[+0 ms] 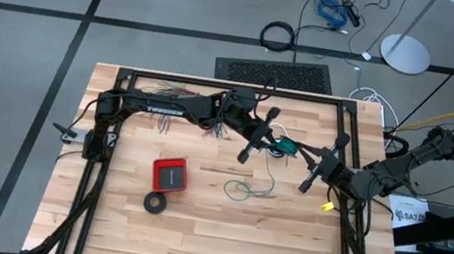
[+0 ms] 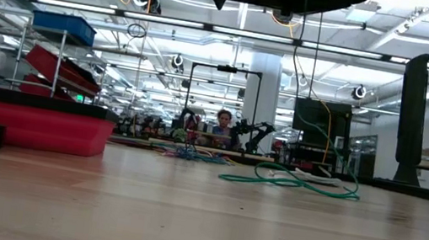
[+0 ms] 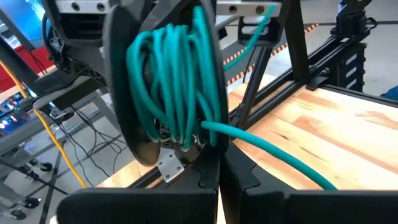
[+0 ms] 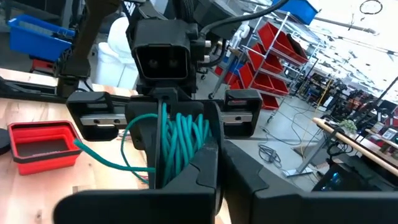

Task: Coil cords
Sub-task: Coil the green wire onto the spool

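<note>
Coil: green wire [image 3: 174,87] bundle hangs above table [image 1: 193,230] between both claws
Left claw [image 1: 259,135]: pinching coil
Right claw [image 1: 322,168]: closed on coil, facing yours
Tail: you have slack trailing down toward table centre

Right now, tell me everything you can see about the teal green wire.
The teal green wire is thin, smooth and looks plastic-coated. Part of it is gathered into a tight bundle of loops held up between the two arms above the table's middle: the left pincer and the right pincer are both shut on the bundle, facing each other. A loose tail runs down from the bundle and ends in a slack open loop lying flat on the wooden table.
</note>
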Robot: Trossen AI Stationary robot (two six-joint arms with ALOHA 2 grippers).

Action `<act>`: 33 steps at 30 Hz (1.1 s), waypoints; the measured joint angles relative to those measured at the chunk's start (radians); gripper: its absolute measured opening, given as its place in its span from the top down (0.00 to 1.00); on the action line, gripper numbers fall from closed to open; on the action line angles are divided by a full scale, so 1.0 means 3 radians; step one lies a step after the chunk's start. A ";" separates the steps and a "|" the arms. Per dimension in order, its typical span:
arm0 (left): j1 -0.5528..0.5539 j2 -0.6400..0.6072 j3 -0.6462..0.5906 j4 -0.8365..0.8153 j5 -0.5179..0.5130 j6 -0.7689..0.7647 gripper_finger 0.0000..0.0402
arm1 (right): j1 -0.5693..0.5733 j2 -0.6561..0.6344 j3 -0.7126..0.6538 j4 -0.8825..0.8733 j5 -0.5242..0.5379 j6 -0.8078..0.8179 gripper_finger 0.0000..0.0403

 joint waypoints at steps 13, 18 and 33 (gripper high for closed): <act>-0.0010 -0.0003 0.0009 0.0035 0.0130 0.0000 1.00 | -0.0159 -0.0006 -0.0010 0.0019 -0.0140 0.0039 0.86; -0.0003 -0.0003 0.0009 0.0003 -0.0043 0.0000 1.00 | -0.0203 -0.0010 -0.0007 0.0242 -0.0528 0.0004 0.91; 0.0014 -0.0015 0.0020 0.0055 -0.0264 -0.0016 1.00 | -0.0198 0.0033 -0.0015 0.0258 -0.0661 -0.0019 0.94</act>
